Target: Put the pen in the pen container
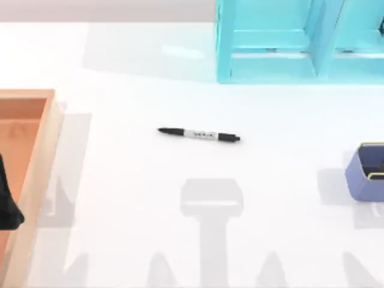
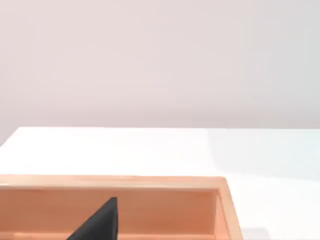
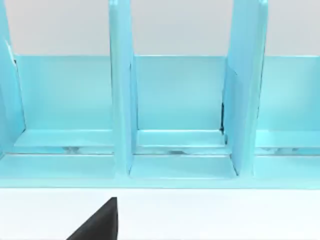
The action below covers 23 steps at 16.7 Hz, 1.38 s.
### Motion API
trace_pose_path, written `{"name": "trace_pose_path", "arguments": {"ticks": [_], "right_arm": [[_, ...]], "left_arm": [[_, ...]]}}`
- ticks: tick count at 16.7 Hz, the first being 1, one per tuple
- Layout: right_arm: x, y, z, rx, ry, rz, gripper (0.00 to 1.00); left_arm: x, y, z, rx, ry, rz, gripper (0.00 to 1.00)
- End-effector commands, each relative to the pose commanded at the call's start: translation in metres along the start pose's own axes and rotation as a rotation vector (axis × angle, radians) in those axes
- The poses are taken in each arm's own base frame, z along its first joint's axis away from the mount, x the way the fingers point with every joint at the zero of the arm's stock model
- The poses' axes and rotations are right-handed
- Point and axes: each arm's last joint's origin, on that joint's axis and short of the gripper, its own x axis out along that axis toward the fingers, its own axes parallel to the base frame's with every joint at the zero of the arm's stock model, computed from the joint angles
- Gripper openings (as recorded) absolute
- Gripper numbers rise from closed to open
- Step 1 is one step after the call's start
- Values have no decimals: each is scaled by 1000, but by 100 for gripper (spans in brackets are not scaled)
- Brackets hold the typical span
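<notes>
The pen (image 1: 199,135) lies flat near the middle of the white table, black at both ends with a white lettered barrel, its length running left to right. The pen container (image 1: 367,172), a periwinkle-blue box with a gold rim, stands at the table's right edge, partly cut off by the frame. My left gripper (image 1: 8,204) hangs over the orange tray at the far left, well away from the pen; a dark part of it (image 2: 99,224) shows above the tray's floor. A dark part of my right gripper (image 3: 99,224) shows above the table, facing the teal shelf.
A large orange wooden tray (image 1: 37,162) (image 2: 150,182) takes up the left edge. A tall teal shelf unit (image 1: 294,42) (image 3: 175,115) with upright dividers stands at the back right. White tabletop stretches between the pen and the container.
</notes>
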Motion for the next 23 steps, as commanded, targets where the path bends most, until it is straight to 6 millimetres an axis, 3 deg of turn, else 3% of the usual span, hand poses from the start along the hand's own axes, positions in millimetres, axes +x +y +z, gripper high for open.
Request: {"name": "trace_pose_path", "arguments": {"ticks": [3,6,12,15,18,21,23], "right_arm": [[0,0,2,-3,4,3,100],[1,3,19,-33,46,29,100],[24,18,95,-172,234,136,100],[56,34,141,-275,355,215,100],[103,61,178,-396,483,311,100],[159,101,198,-532,608,421,100],[196,133,198,-628,689,499,100]], "left_arm": [[0,0,0,0,0,0,100],[0,0,0,0,0,0,100],[0,0,0,0,0,0,100],[0,0,0,0,0,0,100],[0,0,0,0,0,0,100],[0,0,0,0,0,0,100],[0,0,0,0,0,0,100]]}}
